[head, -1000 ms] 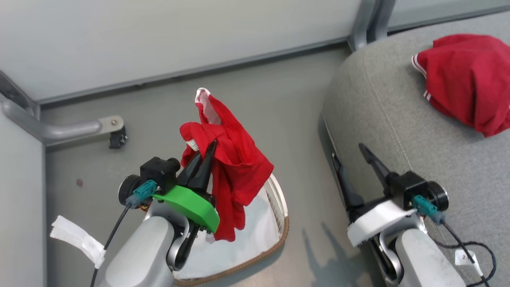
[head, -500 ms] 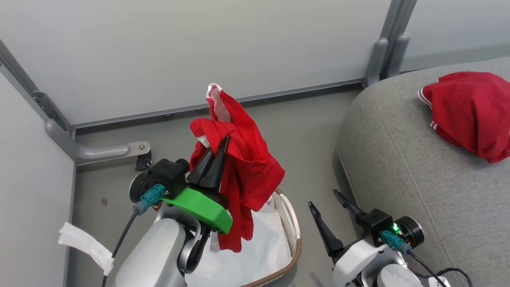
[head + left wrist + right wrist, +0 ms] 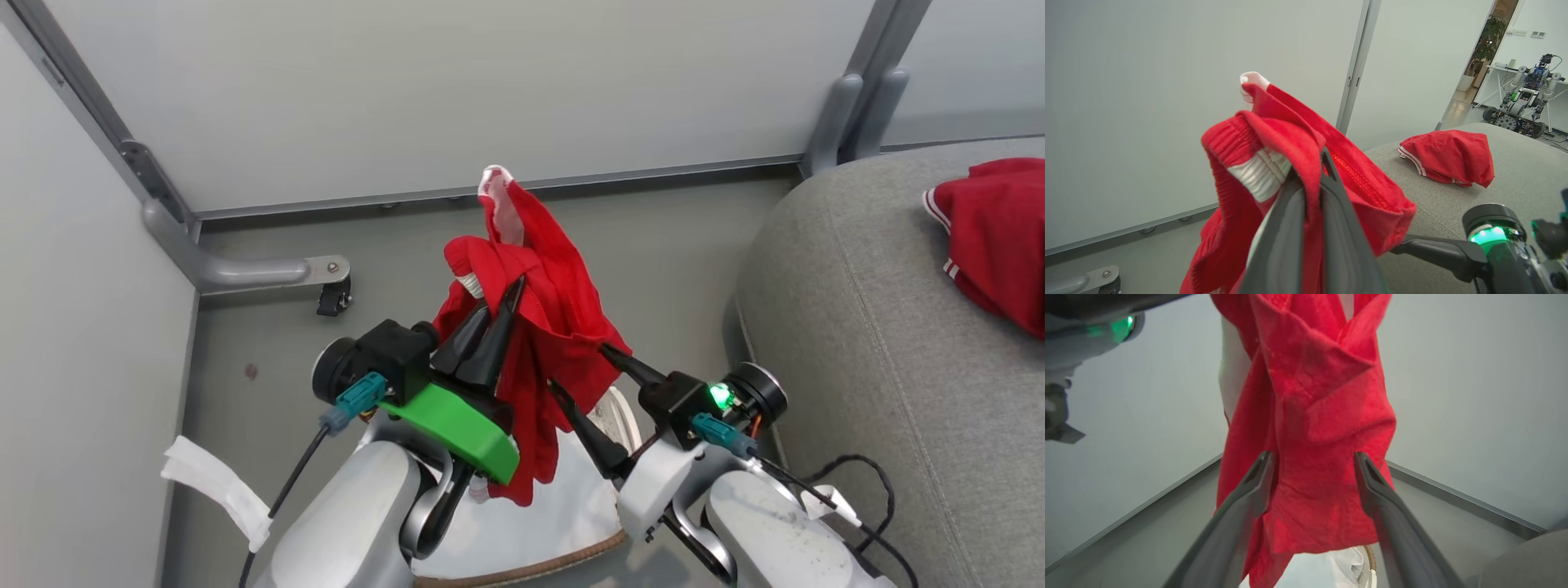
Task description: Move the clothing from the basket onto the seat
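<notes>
Above the basket [image 3: 522, 568], toward its left side: left gripper [image 3: 502, 296], fingers pressed together on a bunched fold of the held garment [image 3: 563, 327]; same pinch as a second ago; red cloth draped down from it, lowest hem hanging just over the white liner [image 3: 571, 506].

Just right of that, also above the basket: right gripper [image 3: 580, 367], spread wide, one finger on each side of the hanging cloth, nothing clamped; a second ago parked well right of the basket, against the edge of the seat [image 3: 857, 343]; since swung leftward to the garment. Head camera also shifted meanwhile; disregard the drift of the background.

Well right of the basket: the seat, with the second garment [image 3: 992, 237] lying crumpled on its cushion.

Judged status: half done; one piece delivered, one lifted out of the basket but not yet carried across. Probable purpose of the right gripper's approach: a second hold on the loose lower cloth before transfer; close only with fabric between the fingers, otherwise risk of an empty pinch.
</notes>
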You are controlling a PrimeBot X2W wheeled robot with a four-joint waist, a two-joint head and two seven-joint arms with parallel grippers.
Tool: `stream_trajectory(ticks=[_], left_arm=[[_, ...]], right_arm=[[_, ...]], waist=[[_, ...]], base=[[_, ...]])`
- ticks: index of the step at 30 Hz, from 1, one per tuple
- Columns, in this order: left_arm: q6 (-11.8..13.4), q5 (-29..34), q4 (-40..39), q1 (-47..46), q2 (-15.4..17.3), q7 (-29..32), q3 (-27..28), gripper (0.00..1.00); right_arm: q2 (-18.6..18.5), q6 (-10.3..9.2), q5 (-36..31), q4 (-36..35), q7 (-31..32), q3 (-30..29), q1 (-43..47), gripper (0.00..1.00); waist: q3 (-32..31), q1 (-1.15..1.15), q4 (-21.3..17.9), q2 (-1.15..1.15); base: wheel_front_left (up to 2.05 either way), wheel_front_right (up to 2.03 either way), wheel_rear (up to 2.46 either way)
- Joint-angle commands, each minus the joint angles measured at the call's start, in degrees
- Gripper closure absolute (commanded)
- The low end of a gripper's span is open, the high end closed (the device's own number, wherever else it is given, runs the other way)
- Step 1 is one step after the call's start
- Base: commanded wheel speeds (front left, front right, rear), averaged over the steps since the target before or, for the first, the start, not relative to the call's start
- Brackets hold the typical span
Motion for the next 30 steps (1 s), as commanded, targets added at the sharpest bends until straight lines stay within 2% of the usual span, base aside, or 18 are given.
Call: stream_trajectory(ticks=[1, 11, 12, 13, 14, 21, 26, 27, 28, 29, 30], left_arm=[[-0.16, -0.4, -0.2, -1.24, -0.17, -0.06, -0.61, 1.0], [-0.16, -1.79, -0.51, -3.84, -1.14, -0.06, -5.74, 1.0], [-0.16, -2.01, -0.57, -3.93, -1.23, -0.06, -6.01, 1.0], [-0.16, -2.14, -0.64, -3.96, -1.3, -0.06, -6.31, 1.0], [-0.16, -2.34, -0.72, -3.94, -1.35, -0.06, -6.59, 1.0], [-0.16, -3.15, -0.81, -3.2, -0.5, -0.06, -6.16, 1.0], [-0.16, -1.57, -0.37, -1.97, 0.07, -0.07, -3.38, 1.0], [-0.16, -1.09, -0.2, -1.78, 0.17, -0.07, -2.89, 0.96], [-0.16, -0.53, 0.04, -1.41, 0.25, -0.07, -2.37, 0.58], [-0.16, -0.16, 0.28, -1.09, 0.3, -0.07, -1.94, 0.41], [-0.16, 0.17, 0.46, -0.77, 0.28, -0.07, -1.43, 0.04]], right_arm=[[-0.28, -0.08, 0.47, 0.87, -0.01, 0.58, -1.27, 0.0], [-0.26, -0.07, 0.21, 5.41, -0.01, 0.06, -5.37, 0.0], [-0.27, -0.07, 0.41, 6.01, -0.01, -0.12, -5.35, 0.07], [-0.27, -0.07, 0.7, 6.93, -0.01, -0.07, -5.29, 0.83], [-0.25, -0.07, 0.8, 7.46, -0.01, -0.11, -5.36, 1.0], [-0.26, -0.08, 1.63, 8.86, -0.01, -2.17, -4.35, 1.0], [-0.36, -0.08, 1.75, 6.87, -0.01, -7.35, -2.46, 1.0], [-0.31, -0.08, 1.76, 6.04, -0.01, -8.13, -1.92, 1.0], [-0.29, -0.08, 1.55, 4.86, -0.01, -8.95, -1.21, 1.0], [-0.29, -0.08, 1.63, 3.85, -0.01, -9.63, -0.72, 1.0], [-0.36, -0.08, 1.7, 2.59, -0.01, -10.74, -0.11, 1.0]], waist=[[0.54, 0.0, 1.19, 0.0], [1.09, 0.0, 5.0, 0.0], [1.07, 0.0, 5.25, 0.0], [1.02, 0.0, 5.51, 0.0], [1.01, 0.0, 5.71, 0.0], [1.37, 0.0, 5.87, 0.0], [1.85, 0.0, 4.23, 0.0], [1.9, 0.0, 3.87, 0.0], [1.95, 0.0, 3.39, 0.0], [2.05, 0.0, 2.93, 0.0], [2.15, 0.0, 2.38, 0.0]], base=[[0.0, 0.0, 0.0], [0.0, 0.0, 0.0], [0.0, 0.0, 0.0], [0.0, 0.0, 0.0], [0.0, 0.0, 0.0], [0.0, 0.0, 0.0], [0.0, 0.0, 0.0], [0.0, 0.0, 0.0], [0.0, 0.0, 0.0], [0.0, 0.0, 0.0], [0.0, 0.0, 0.0]])
